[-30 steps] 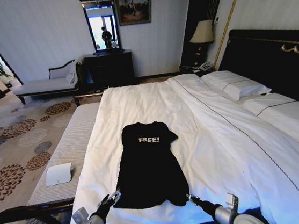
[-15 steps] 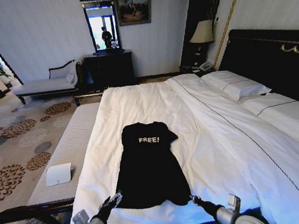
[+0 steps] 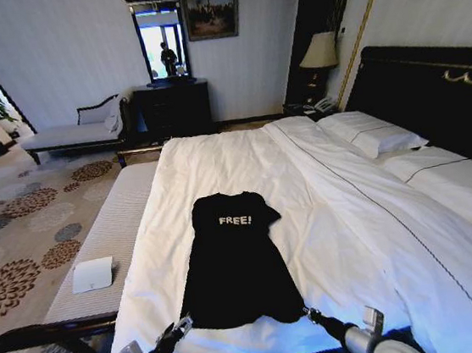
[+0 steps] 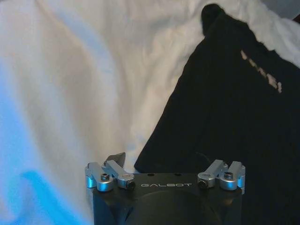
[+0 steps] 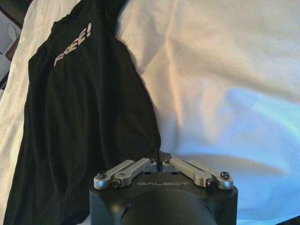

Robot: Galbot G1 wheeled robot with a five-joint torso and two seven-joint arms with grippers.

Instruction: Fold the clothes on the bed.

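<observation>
Black T-shirt (image 3: 236, 266) lies flat on the white bed (image 3: 343, 215).

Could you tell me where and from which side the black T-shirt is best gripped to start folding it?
Probably at the two hem corners nearest the robot, coming from the foot of the bed. The black T-shirt lies flat with its collar pointing away and its hem toward the robot. The left gripper sits at one hem corner and the right gripper at the other, so each arm takes its own side.

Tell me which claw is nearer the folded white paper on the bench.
Left. The left claw sits at the T-shirt's near left corner, on the side of the bench holding the paper. The right claw is at the opposite hem corner, farther away.
</observation>
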